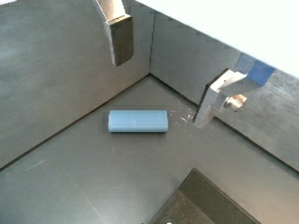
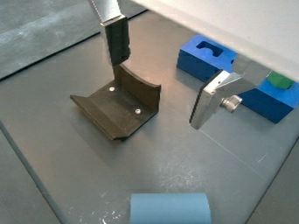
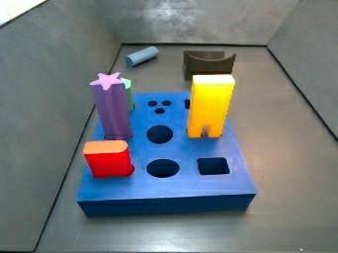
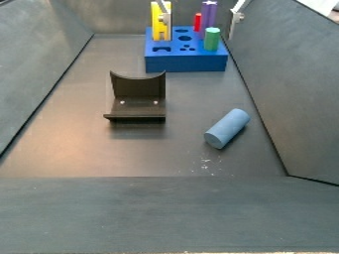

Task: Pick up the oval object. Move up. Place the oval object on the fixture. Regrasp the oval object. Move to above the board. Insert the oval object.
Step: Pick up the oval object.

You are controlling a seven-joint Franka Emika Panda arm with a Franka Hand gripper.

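The small smooth grey-blue oval peg (image 1: 139, 121) lies flat on the grey floor, right under the gripper (image 1: 172, 77). The gripper's silver fingers (image 1: 121, 40) are wide apart and hold nothing. The peg's long side runs across the gap, so the fingers may need turning.

We see a dull grey floor (image 4: 146, 203), lightly scuffed and catching soft light from overhead. Grey walls (image 3: 59, 59) slope up on each side and meet in a back corner (image 1: 149, 76). Above one wall (image 2: 47, 35), a white strip (image 1: 233, 22) shows.
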